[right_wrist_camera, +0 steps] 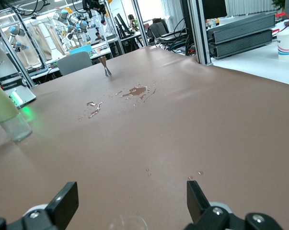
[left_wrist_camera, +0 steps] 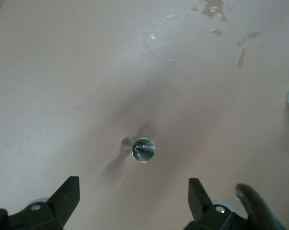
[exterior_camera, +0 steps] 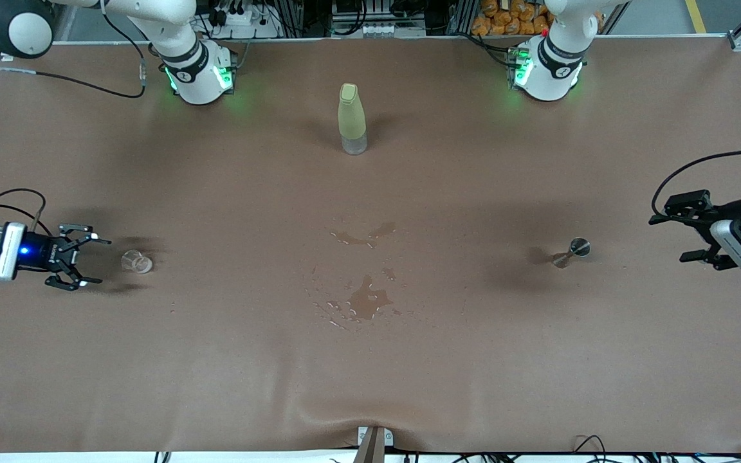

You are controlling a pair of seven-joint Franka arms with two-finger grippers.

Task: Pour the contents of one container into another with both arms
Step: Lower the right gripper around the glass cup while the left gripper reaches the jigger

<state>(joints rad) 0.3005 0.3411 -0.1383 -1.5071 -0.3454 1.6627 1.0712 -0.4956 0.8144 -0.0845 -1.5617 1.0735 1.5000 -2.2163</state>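
Your glass cup (exterior_camera: 136, 261) stands on the worktop (exterior_camera: 370, 360) toward the right arm's end, just beside the right gripper (exterior_camera: 91, 260), whose fingers are spread wide and low, not yet touching it. Treat the cup as light, rigid, smooth and breakable: take it around the side wall near mid-height and squeeze gently, since clear glass can slip or tip. Whether it holds any liquid you cannot tell from here.

The steel jigger (exterior_camera: 572, 252) stands upright toward the left arm's end, well apart from the cup. The left gripper (exterior_camera: 698, 238) hangs above the worktop near it, fingers spread and empty. The jigger looks light, stiff and slick; its narrow waist is the natural place to pinch. Its upper bowl (left_wrist_camera: 143, 149) appears empty, as far as the left wrist view shows.

Between the two, spilled puddles (exterior_camera: 364, 302) wet the worktop. A yellow-green bottle (exterior_camera: 352, 119) stands farther from the front camera, untouched.
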